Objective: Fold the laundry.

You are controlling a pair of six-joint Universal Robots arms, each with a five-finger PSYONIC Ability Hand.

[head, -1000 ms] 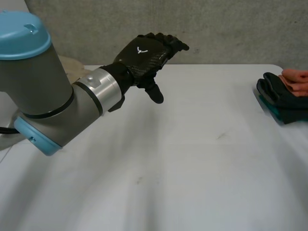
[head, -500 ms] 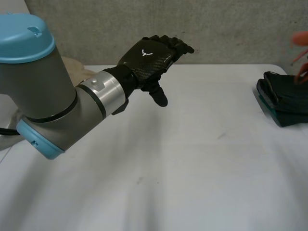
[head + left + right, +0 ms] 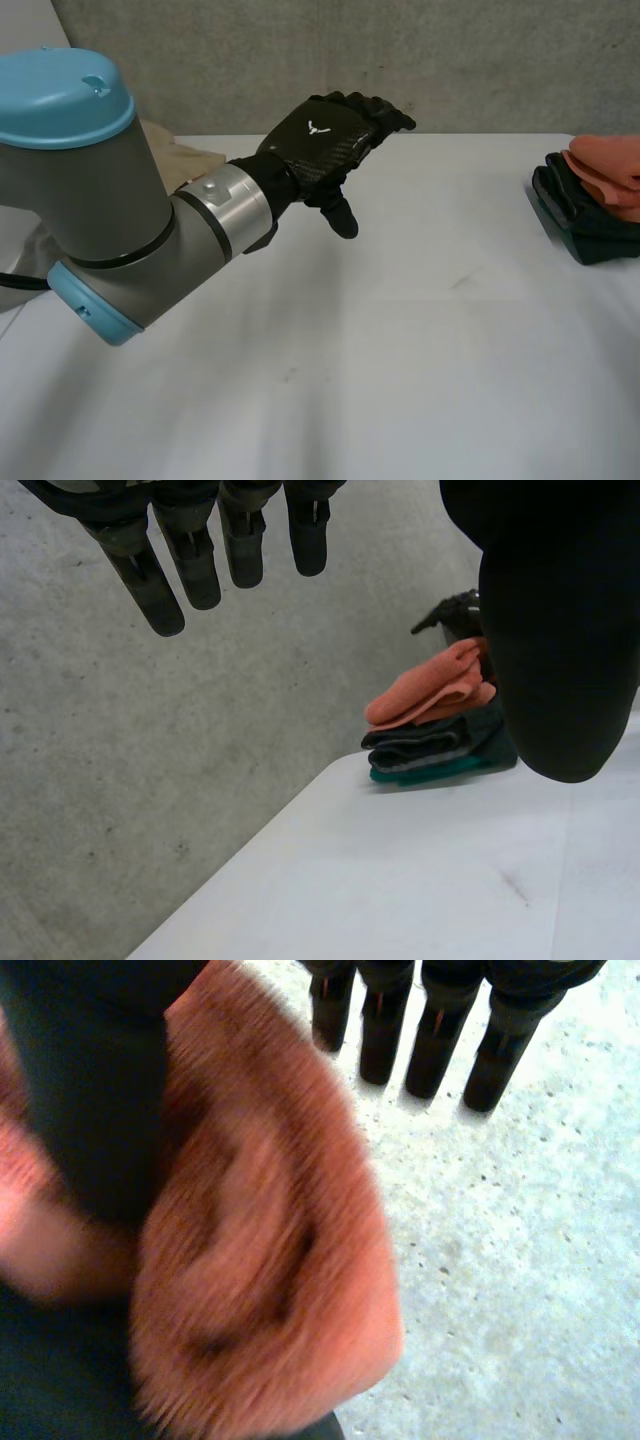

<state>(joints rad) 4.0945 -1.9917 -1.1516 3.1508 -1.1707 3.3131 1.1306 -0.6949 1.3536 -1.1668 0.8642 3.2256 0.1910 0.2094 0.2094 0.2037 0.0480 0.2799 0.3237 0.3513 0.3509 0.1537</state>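
While left hand (image 3: pixel 320 135) hovers, orange cloth (image 3: pixel 610 165) apparently tops folded stack (image 3: pixel 585 228).

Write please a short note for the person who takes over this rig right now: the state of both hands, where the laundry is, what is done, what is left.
Hands: the left hand is open, holds nothing and is raised above the white table. The right hand is open, fingers straight, over the orange cloth.
Laundry: the orange cloth lies on top of the folded stack of dark and teal cloths at the table's right side. A beige cloth lies at the far left, partly hidden behind the left arm.
Done: the stack, orange cloth on top.
Left: probably the beige cloth, which looks unfolded.
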